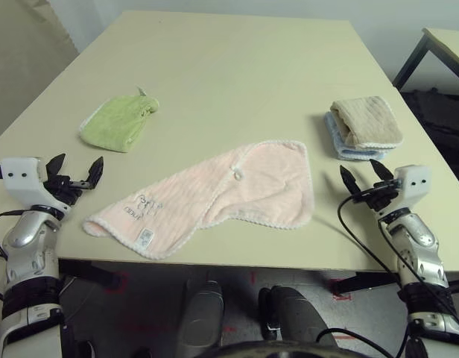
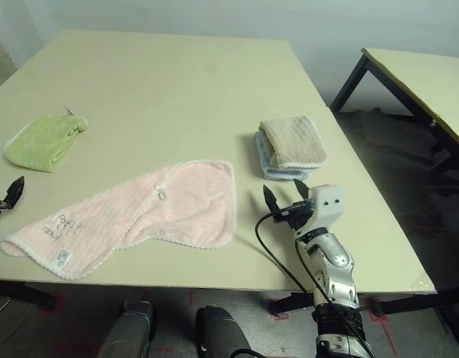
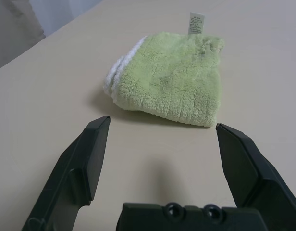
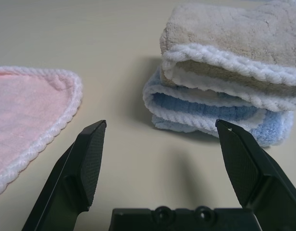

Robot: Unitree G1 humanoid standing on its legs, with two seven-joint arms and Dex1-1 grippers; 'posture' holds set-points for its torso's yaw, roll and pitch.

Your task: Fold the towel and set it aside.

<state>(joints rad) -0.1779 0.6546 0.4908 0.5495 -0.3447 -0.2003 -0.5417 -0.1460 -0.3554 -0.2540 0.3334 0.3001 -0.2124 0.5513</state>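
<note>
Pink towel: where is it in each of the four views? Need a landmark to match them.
Left eye: pink towel lies centre, near the table's front edge.
Right eye: left of centre.
Left wrist: not in it.
Right wrist: its scalloped corner at the left edge.
Shared landmark: the beige-on-blue towel stack, beyond the right claw.

Pale pink towel (image 1: 214, 195); green cloth (image 1: 119, 121)

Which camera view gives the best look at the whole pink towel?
The left eye view: the pink towel lies fully in sight, spread flat near the table's front edge, with its dark lettering legible as a mark. The right eye view shows it whole too, further to the side. The right wrist view catches just one scalloped corner.
</note>
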